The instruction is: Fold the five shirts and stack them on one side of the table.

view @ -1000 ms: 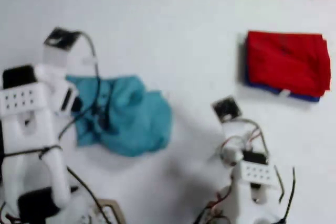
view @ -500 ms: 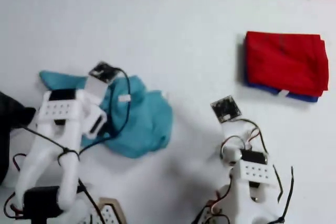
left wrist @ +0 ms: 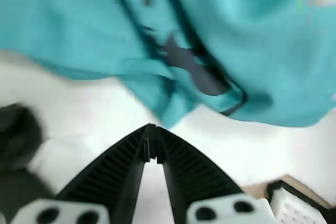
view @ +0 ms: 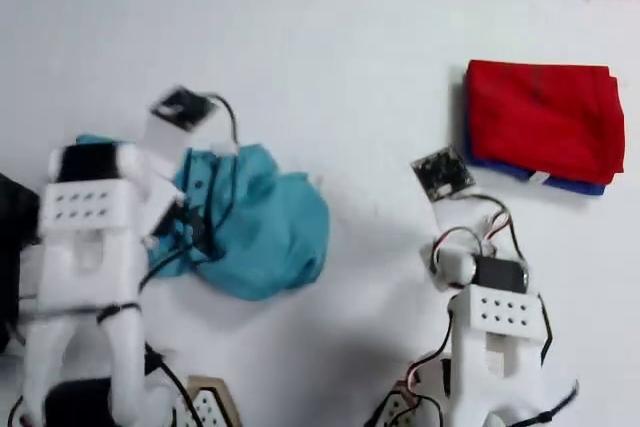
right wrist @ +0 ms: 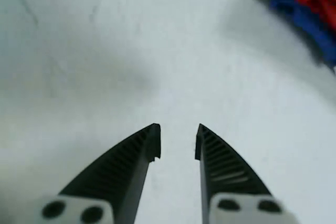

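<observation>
A crumpled teal shirt [view: 265,227] with a dark buttoned placket [left wrist: 184,61] lies on the white table at centre left. My left arm [view: 90,207] stands over its left part. The left gripper [left wrist: 152,132] is shut with nothing in it, its tips over bare table just off the shirt's edge. At the right, a folded red shirt [view: 545,117] lies on a folded blue shirt [view: 500,165]. My right arm [view: 490,307] is at the front right, short of that stack. The right gripper [right wrist: 177,129] is open above bare table, with the blue shirt [right wrist: 307,19] ahead.
A dark object [view: 12,217] sits at the table's left edge beside my left arm. A tan board [view: 205,402] lies at the front edge between the arm bases. The table [view: 330,67] is wide and white behind the shirts.
My left arm swung right over the teal shirt, then drew back a little; a teal sleeve end now shows at the shirt's left. My right arm shifted slightly right towards the stack.
</observation>
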